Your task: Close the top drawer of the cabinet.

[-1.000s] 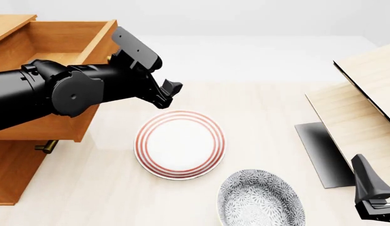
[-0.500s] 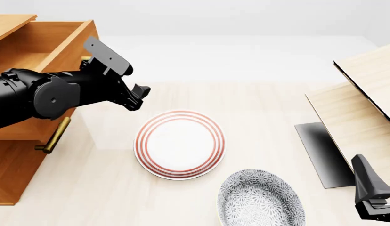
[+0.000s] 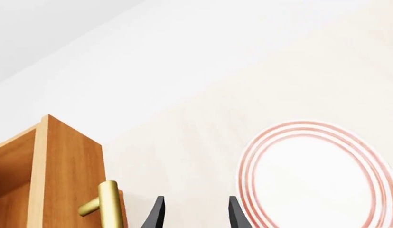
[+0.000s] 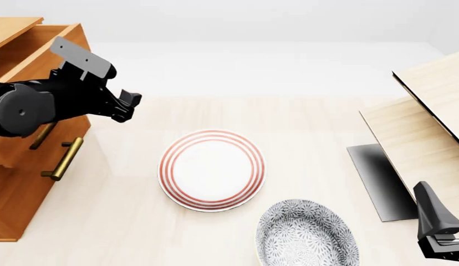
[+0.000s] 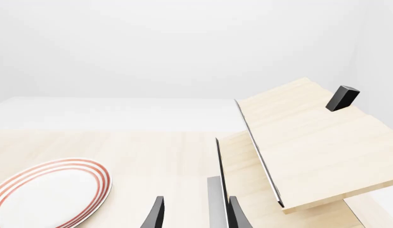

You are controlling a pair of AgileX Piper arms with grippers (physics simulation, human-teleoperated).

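Note:
The orange-brown cabinet [image 4: 15, 205] stands at the table's left edge. Its top drawer [image 4: 39, 47] is pushed most of the way in, and a strip of its inside still shows. My left gripper [image 4: 128, 107] is open and empty, right beside the drawer's front, with the arm lying across that front. In the left wrist view the drawer's front corner [image 3: 70, 161] and its brass handle [image 3: 107, 204] sit close beside the open gripper [image 3: 194, 216]. My right gripper [image 4: 431, 213] is open and empty at the front right, far from the cabinet; it also shows in the right wrist view [image 5: 194, 216].
A lower drawer's brass handle [image 4: 63, 159] shows below my left arm. A red-ringed white plate [image 4: 211, 170] lies mid-table and a grey patterned bowl [image 4: 307, 233] lies in front of it. Pale wood furniture [image 4: 422, 127] with a dark slab [image 4: 377, 177] stands on the right.
My left arm has moved left and the top drawer has slid with it well into the cabinet. The lower handle has come into full view. The right arm has not moved.

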